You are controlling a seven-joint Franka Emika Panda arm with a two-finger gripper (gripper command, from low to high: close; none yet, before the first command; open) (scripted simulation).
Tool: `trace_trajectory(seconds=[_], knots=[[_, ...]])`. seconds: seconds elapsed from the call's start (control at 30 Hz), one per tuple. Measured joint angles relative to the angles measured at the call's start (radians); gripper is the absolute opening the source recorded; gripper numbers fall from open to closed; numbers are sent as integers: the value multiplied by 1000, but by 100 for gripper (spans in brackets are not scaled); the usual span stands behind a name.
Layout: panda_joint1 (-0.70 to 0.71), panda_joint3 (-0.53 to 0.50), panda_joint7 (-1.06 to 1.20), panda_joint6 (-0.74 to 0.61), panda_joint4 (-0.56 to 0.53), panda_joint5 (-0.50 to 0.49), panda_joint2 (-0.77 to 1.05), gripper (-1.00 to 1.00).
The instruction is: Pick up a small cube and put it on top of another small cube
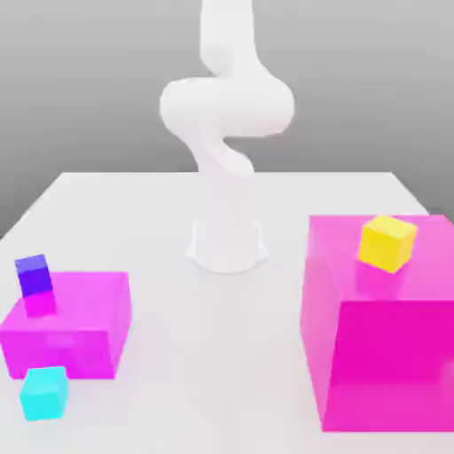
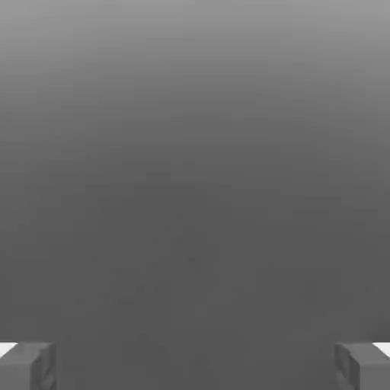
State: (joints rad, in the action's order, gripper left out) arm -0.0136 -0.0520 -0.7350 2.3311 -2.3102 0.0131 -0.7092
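Observation:
A small cyan cube (image 1: 44, 393) rests on the white table at the front of the exterior view's left, just in front of a low magenta block (image 1: 69, 323). A small blue-purple cube (image 1: 35, 275) sits on that block's back corner. A small yellow cube (image 1: 387, 243) lies on top of a tall magenta block (image 1: 381, 319) at the exterior view's right. In the hand view my gripper (image 2: 195, 366) is open, its two grey fingertips (image 2: 27, 366) far apart with nothing between them, facing plain grey background.
The arm's white base (image 1: 227, 239) stands at the middle back of the white table (image 1: 222, 355), and its upper links rise out of the frame. Open tabletop lies between the two magenta blocks.

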Motion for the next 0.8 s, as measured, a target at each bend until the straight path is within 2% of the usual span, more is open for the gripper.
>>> trace_trajectory(seconds=[0.27, 0.47, 0.63, 0.8], knots=[[-41, -178, 226, 105, -34, 62, 291, 0], [-43, -285, 418, 179, -59, 143, 510, 0], [-2, -342, 583, 239, -78, 219, 695, 0], [63, -353, 729, 302, -99, 267, 875, 0]])
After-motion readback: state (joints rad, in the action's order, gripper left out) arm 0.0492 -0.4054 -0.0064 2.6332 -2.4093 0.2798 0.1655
